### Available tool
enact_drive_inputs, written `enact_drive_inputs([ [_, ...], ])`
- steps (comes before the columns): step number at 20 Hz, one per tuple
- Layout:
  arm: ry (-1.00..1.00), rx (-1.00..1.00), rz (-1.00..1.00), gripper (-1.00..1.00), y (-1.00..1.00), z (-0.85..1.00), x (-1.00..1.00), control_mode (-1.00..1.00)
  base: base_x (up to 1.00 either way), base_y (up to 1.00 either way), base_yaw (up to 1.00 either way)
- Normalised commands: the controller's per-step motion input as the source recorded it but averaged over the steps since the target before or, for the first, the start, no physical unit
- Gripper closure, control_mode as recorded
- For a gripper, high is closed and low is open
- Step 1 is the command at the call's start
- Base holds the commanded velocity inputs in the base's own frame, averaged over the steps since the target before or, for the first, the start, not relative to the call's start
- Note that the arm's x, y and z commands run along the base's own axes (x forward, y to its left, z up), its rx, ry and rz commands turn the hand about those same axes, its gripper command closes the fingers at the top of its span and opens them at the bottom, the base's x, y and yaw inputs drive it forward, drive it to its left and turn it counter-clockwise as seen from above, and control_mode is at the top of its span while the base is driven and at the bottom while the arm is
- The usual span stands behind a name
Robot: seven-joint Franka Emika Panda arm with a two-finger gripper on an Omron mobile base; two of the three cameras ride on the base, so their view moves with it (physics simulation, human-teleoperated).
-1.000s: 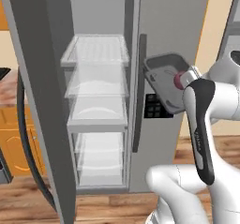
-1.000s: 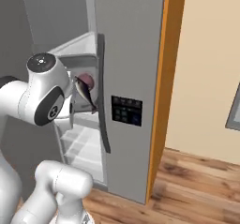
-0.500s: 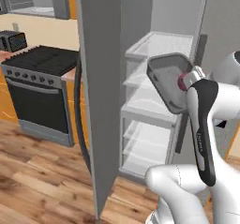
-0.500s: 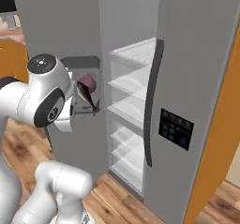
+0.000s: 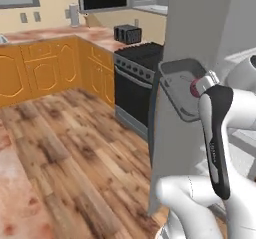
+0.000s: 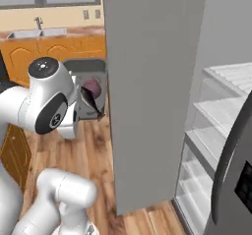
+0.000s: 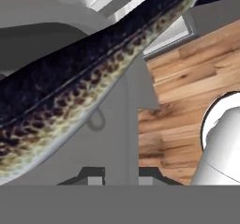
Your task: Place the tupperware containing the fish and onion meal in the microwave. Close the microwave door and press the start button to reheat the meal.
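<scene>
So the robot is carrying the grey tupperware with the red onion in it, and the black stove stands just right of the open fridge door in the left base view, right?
Not quite. In the left base view the black stove stands left of the open fridge door, not right of it. The rest holds: the grey tupperware is carried at the arm's end with the red onion in it.

A tall grey fridge door [image 6: 152, 91] is standing open, showing white shelves [image 6: 224, 106] inside. A black stove [image 5: 134, 83] is sitting between orange cabinets [image 5: 45, 68], a toaster [image 5: 128, 33] is resting on the counter, and wooden flooring [image 5: 65, 153] is stretching below.
</scene>
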Motion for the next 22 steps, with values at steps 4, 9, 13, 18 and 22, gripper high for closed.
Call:
enact_drive_inputs([
  [4, 0.00, 0.00, 0.00, 1.00, 0.00, 0.00, 0.00, 1.00, 0.61, 0.19, 0.71],
  [9, 0.00, 0.00, 0.00, 1.00, 0.00, 0.00, 0.00, 1.00, 0.93, 0.13, 0.58],
  [13, 0.00, 0.00, 0.00, 1.00, 0.00, 0.00, 0.00, 1.00, 1.00, 0.00, 0.33],
  [18, 0.00, 0.00, 0.00, 1.00, 0.00, 0.00, 0.00, 1.00, 0.96, -0.02, 0.02],
  [22, 0.00, 0.00, 0.00, 1.00, 0.00, 0.00, 0.00, 1.00, 0.89, -0.01, -0.14],
])
